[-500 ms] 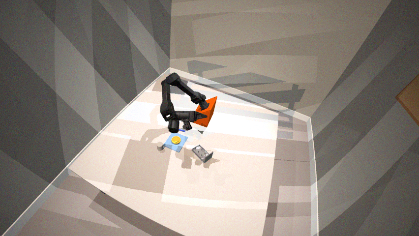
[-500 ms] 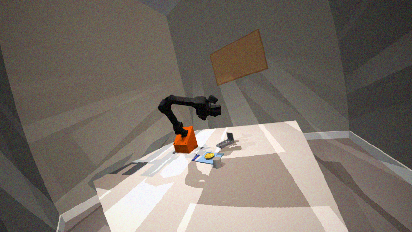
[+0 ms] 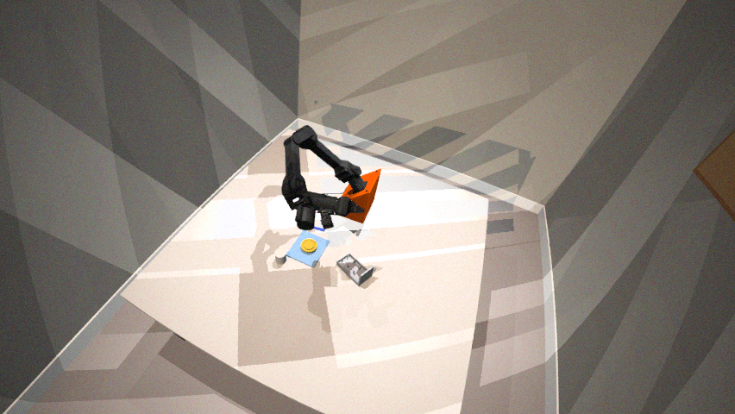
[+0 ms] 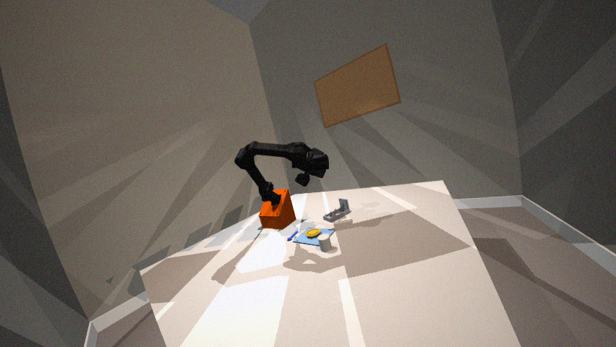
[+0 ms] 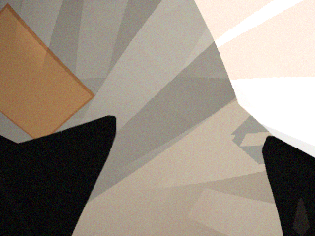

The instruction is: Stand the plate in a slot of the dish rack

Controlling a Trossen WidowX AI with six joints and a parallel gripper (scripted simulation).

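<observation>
The yellow round plate [image 3: 308,245] [image 4: 312,233] lies flat on a light blue square mat [image 3: 303,258] [image 4: 303,241]. The small grey dish rack [image 3: 366,275] [image 4: 343,204] stands on the table a short way from the mat, with a taller panel at one end. No plate shows in it; its slots are too small to make out. My gripper [image 5: 193,136] [image 3: 358,207] is open, with nothing between its fingers in the wrist view. It is high above the table, pointing sideways, away from plate and rack. Its fingertips are not clear in the exterior view.
A pale grey cylinder [image 3: 279,260] [image 4: 324,243] stands at the mat's corner. A thin blue object [image 3: 319,228] [image 4: 293,236] lies beside the mat, on the arm's side. The orange base block [image 3: 369,197] [image 4: 277,215] carries the arm. A brown board [image 4: 357,86] [image 5: 39,74] hangs on the wall.
</observation>
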